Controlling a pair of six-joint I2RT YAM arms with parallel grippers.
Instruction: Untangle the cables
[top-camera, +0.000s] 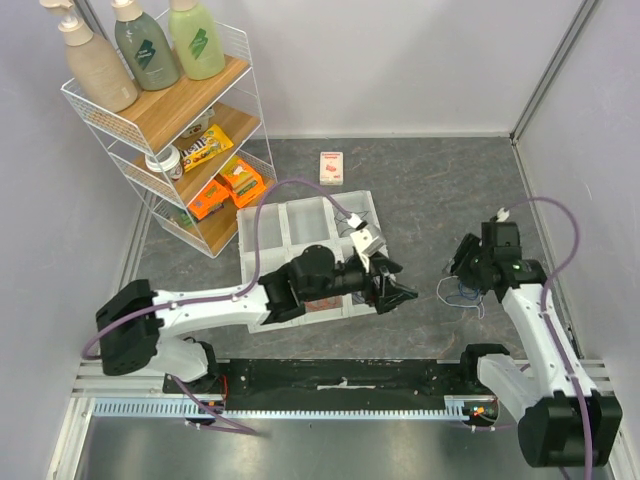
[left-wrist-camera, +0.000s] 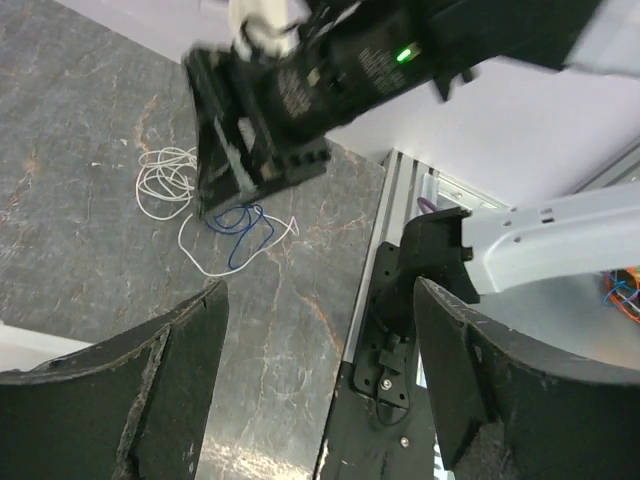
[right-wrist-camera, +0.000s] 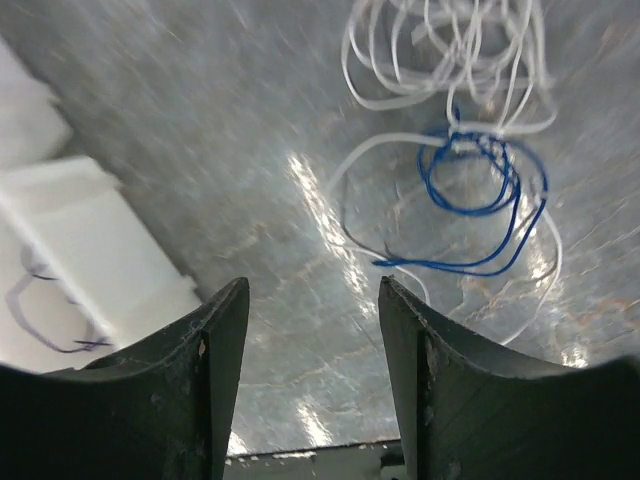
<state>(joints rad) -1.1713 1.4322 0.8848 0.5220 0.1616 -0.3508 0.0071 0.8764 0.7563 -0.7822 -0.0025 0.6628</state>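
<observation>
A bunched white cable (right-wrist-camera: 450, 55) and a looped blue cable (right-wrist-camera: 480, 175) lie together on the grey table, the blue loop over a strand of the white one. They also show in the left wrist view, white (left-wrist-camera: 165, 180) and blue (left-wrist-camera: 243, 222), and in the top view (top-camera: 462, 293). My right gripper (right-wrist-camera: 312, 290) is open and empty, hovering just above and beside them (top-camera: 464, 264). My left gripper (left-wrist-camera: 320, 300) is open and empty, to the cables' left (top-camera: 398, 295). A thin dark cable (right-wrist-camera: 50, 315) lies in a white bin.
A white compartment bin (top-camera: 300, 222) sits under the left arm's forearm. A wire shelf rack (top-camera: 170, 130) with bottles and snacks stands at the back left. A small card box (top-camera: 331, 167) lies behind the bin. A black base rail (top-camera: 340, 380) runs along the near edge.
</observation>
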